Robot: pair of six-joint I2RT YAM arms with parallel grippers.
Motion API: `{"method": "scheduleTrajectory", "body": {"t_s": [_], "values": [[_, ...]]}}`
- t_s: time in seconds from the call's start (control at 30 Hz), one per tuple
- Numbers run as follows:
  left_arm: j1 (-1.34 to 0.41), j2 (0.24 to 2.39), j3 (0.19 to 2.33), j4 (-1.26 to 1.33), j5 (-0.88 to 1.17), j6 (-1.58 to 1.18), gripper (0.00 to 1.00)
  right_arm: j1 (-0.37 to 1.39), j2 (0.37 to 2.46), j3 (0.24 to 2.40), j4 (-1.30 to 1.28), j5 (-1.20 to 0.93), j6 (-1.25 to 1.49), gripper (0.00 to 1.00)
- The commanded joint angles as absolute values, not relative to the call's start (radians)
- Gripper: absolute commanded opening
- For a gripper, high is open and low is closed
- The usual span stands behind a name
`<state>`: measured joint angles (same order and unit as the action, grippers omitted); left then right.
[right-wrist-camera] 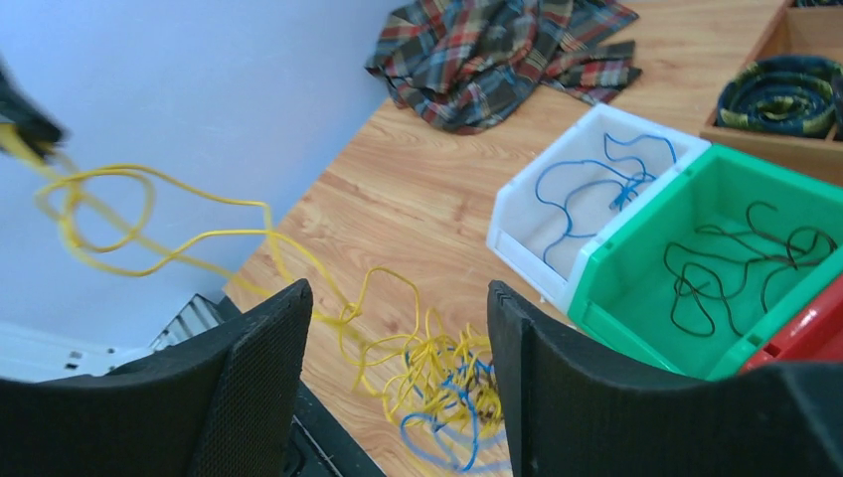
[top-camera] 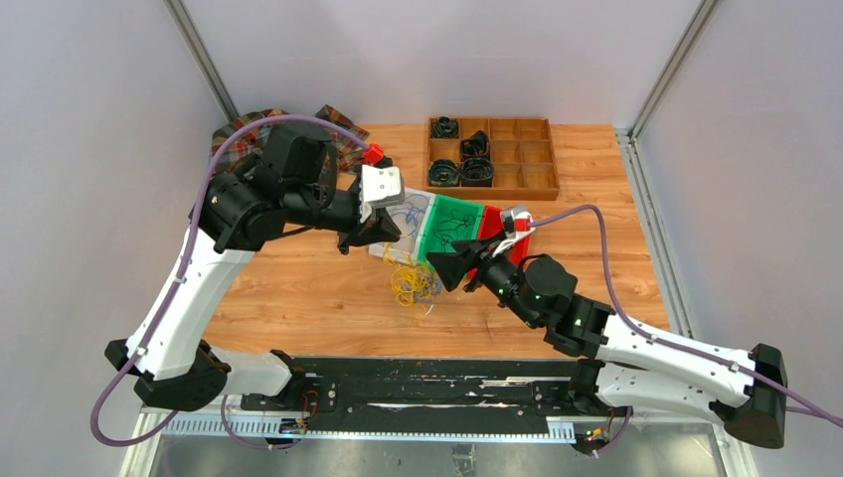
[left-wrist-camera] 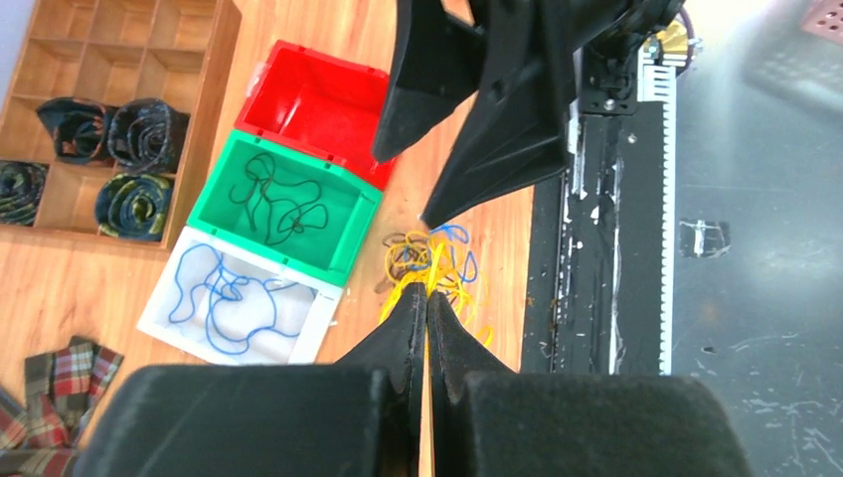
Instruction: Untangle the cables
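Observation:
The cables [top-camera: 413,284] lie as a small yellow, blue and dark clump on the wooden table, in front of the bins. My left gripper [top-camera: 390,238] hangs above them, shut on a yellow cable [left-wrist-camera: 434,260] pinched at the fingertips [left-wrist-camera: 413,303]. In the right wrist view this yellow strand [right-wrist-camera: 149,214] stretches from the clump [right-wrist-camera: 442,393] up to the upper left. My right gripper [right-wrist-camera: 396,290] hovers high above the table, open, with nothing between its fingers [right-wrist-camera: 253,383]. It is also in the top view [top-camera: 438,275], right of the clump.
Three bins stand behind the clump: a white bin [top-camera: 425,202] with a blue cable, a green bin [top-camera: 479,214] with a black cable, and a red bin [left-wrist-camera: 298,65]. A wooden tray [top-camera: 542,159] with black rolls is at the back. Plaid cloth [right-wrist-camera: 497,50] lies at the back left.

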<state>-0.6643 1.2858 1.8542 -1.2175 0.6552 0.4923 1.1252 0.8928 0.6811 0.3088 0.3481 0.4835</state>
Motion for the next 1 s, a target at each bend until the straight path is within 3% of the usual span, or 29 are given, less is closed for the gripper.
{"method": "scheduleTrajectory", "body": {"t_s": [0.0, 0.47, 0.8, 0.97], "values": [[-0.670, 1.291, 1.876, -1.219, 0.607, 0.512, 0.00, 1.126, 0.864, 0.690, 0.286, 0.273, 0.425, 0.68], [-0.670, 1.287, 1.849, -1.221, 0.552, 0.491, 0.00, 1.166, 1.028, 0.892, 0.321, 0.173, 0.315, 0.68], [-0.670, 1.264, 1.841, -1.221, 0.600, 0.476, 0.00, 1.167, 1.088, 0.934, 0.316, 0.368, 0.310, 0.53], [-0.670, 1.246, 1.836, -1.221, 0.662, 0.465, 0.00, 1.167, 1.133, 0.950, 0.356, 0.438, 0.269, 0.52]]}}
